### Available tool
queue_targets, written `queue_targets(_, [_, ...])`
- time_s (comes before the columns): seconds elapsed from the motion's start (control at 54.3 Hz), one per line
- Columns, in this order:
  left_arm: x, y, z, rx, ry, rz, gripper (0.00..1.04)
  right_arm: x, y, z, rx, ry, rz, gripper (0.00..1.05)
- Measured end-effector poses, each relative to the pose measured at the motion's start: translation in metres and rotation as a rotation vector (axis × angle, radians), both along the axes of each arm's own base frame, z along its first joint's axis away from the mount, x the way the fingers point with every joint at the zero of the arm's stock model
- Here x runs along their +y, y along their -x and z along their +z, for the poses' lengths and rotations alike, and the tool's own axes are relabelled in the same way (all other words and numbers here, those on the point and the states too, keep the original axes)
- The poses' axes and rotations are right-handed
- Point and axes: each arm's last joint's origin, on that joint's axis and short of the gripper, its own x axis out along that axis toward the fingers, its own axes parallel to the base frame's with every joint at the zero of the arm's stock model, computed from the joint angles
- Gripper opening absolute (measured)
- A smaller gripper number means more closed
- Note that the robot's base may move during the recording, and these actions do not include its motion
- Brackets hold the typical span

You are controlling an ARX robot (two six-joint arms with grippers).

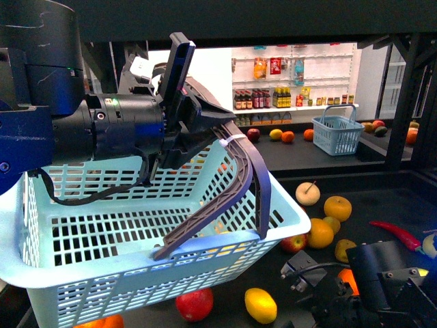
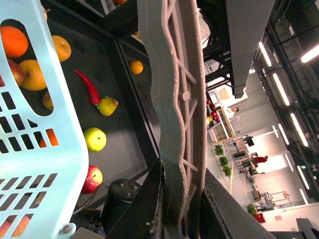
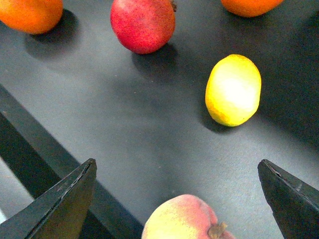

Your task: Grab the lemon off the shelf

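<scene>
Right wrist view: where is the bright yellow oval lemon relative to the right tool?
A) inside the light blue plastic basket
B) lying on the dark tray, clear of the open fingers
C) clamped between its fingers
B: the bright yellow oval lemon lies on the dark shelf tray, apart from the open right tool.

front: we face forward, basket (image 1: 136,225) close | left wrist: we look along its handle (image 2: 174,99) | right wrist: close above shelf (image 3: 124,139); lemon (image 3: 233,89) shared with front
</scene>
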Motion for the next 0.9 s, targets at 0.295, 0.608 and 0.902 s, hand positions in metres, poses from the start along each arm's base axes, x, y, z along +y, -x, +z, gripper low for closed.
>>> queue_targets(0.295, [0.000,0.000,0.000,0.000,0.000,-0.003,0.13,0.019,-0.033,-0.026,-0.091,0.158,0.074,0.97])
queue_targets(0.608, [0.000,0.000,0.000,0.000,0.000,-0.002,0.13,0.033,-0.073,-0.044,-0.139,0.239,0.064,0.97])
queue_targets(0.902, [0.000,0.000,0.000,0.000,0.000,0.000,0.13,0.038,-0.100,-0.048,-0.138,0.253,0.051,0.97])
